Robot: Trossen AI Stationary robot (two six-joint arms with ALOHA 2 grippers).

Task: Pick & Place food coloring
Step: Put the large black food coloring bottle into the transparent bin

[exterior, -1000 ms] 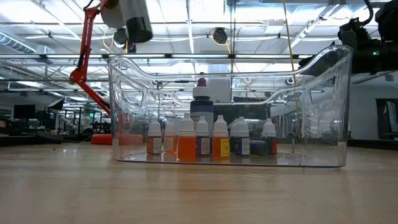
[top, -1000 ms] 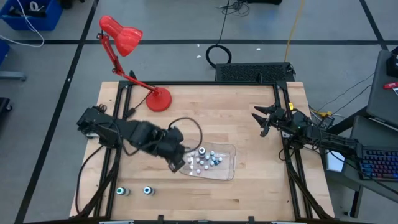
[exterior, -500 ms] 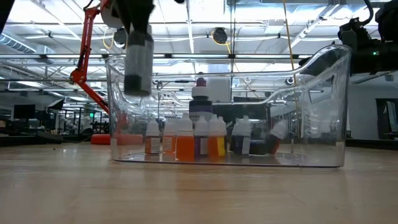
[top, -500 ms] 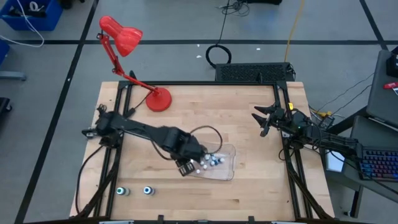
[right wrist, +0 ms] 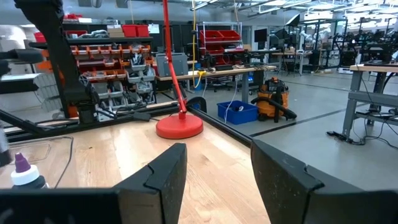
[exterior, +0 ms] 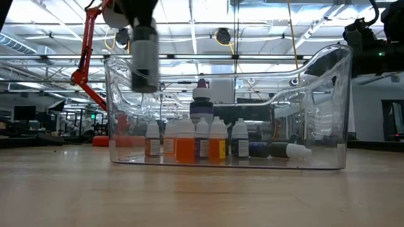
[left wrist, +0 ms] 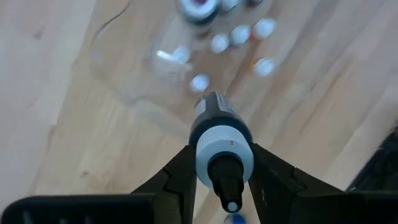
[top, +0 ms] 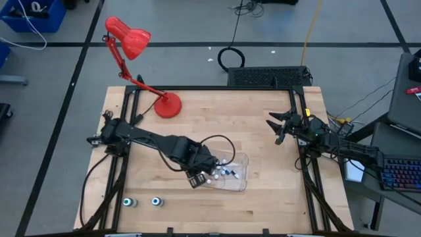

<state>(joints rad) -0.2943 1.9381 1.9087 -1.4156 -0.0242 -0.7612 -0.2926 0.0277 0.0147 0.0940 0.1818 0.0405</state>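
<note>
Two dark, jointed arms of matte black segments. Left arm (top: pixel 154 141) trailed by a looping black cable (top: pixel 214 139); right arm (top: pixel 329 139) ending in black angular fingers (right wrist: pixel 158 177) with flat, bevelled faces and a yellow wrist mark.

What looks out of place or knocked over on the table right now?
Inside the clear tray, two small bottles lie on their sides at one end, while the others stand upright. The left hand holds a larger bottle above the tray. Nothing looks spilled.
</note>
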